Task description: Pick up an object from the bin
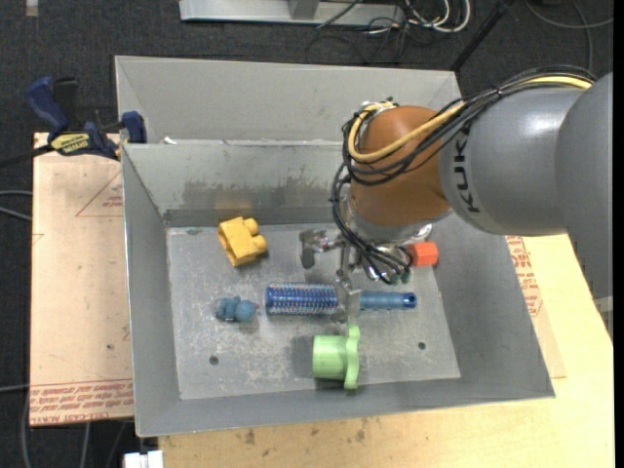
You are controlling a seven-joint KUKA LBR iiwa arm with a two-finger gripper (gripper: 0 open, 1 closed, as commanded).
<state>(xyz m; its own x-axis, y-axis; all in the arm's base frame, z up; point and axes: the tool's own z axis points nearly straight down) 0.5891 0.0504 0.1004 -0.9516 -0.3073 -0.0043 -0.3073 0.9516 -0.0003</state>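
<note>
I see the gripper (345, 289) low over the neck of the blue bristle brush (297, 300) lying mid-floor in the bin (146, 291), jaws' state I can't tell, nothing lifted yet, so the whole pick remains.

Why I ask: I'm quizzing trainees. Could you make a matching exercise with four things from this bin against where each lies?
Things:
1 yellow block
2 green cylinder
3 blue brush
4 orange piece

Places on the bin floor, as the camera sees it:
A lowest, near the front wall
B centre
C upper left
D upper right

Pairs: 1-C, 2-A, 3-B, 4-D.
</note>
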